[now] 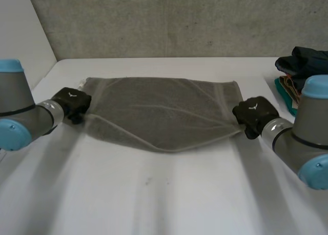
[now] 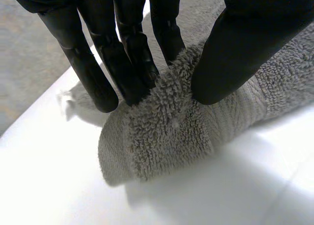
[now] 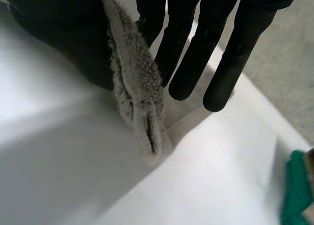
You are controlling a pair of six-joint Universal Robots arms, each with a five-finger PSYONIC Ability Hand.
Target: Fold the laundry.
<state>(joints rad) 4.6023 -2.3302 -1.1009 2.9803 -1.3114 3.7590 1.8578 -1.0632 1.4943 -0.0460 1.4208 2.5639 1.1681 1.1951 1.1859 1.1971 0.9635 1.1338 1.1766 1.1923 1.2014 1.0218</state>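
Note:
A grey towel [image 1: 161, 112] lies spread across the middle of the white table [image 1: 164, 194], its near edge sagging in a curve. My left hand [image 1: 72, 104] is at the towel's left near corner. In the left wrist view its fingers [image 2: 132, 53] and thumb pinch a bunched fold of the towel [image 2: 171, 131]. My right hand [image 1: 254, 114] is at the towel's right near corner. In the right wrist view the thumb and a finger pinch the towel's edge [image 3: 137, 92], while the other fingers [image 3: 230, 53] stay straight beside it.
A pile of dark and teal clothes [image 1: 297, 73] lies at the table's right edge, behind my right arm; its teal part [image 3: 297, 190] shows past the right hand. A grey wall [image 1: 169, 19] runs along the table's far edge.

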